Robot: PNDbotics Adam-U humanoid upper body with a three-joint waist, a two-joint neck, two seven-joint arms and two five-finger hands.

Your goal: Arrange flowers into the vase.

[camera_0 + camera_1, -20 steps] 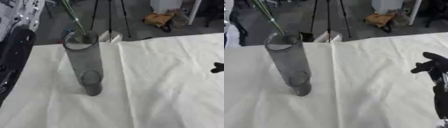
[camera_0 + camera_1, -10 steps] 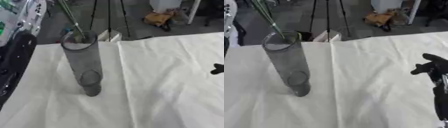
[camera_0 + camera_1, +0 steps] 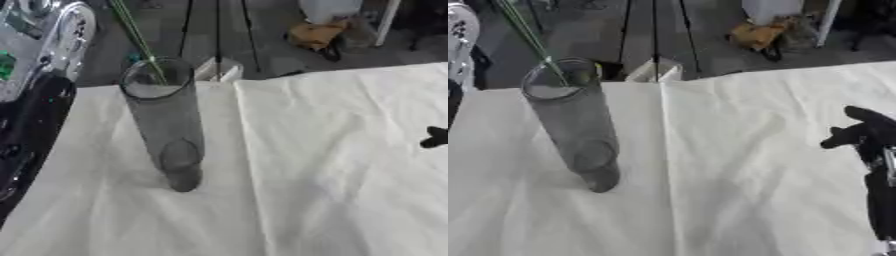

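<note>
A tall clear glass vase (image 3: 168, 125) stands on the white cloth. Thin green flower stems (image 3: 136, 35) run from above the picture's top edge down into the vase's mouth; the blooms are out of view. My left arm (image 3: 35, 115), black with a silver joint, rises along the left edge and leaves the picture at the top, so its hand is hidden. My right hand (image 3: 859, 134) rests at the right edge in the right eye view, far from the vase, fingers relaxed and holding nothing.
The white cloth (image 3: 332, 165) covers the table and has a crease down its middle. Beyond the far edge stand black tripod legs (image 3: 217, 30), a small white box (image 3: 219, 70) and a yellow bag (image 3: 317, 35) on the floor.
My left arm has shifted a little along the left edge. The stems have moved lower into the vase; the vase and my right hand stay where they were.
</note>
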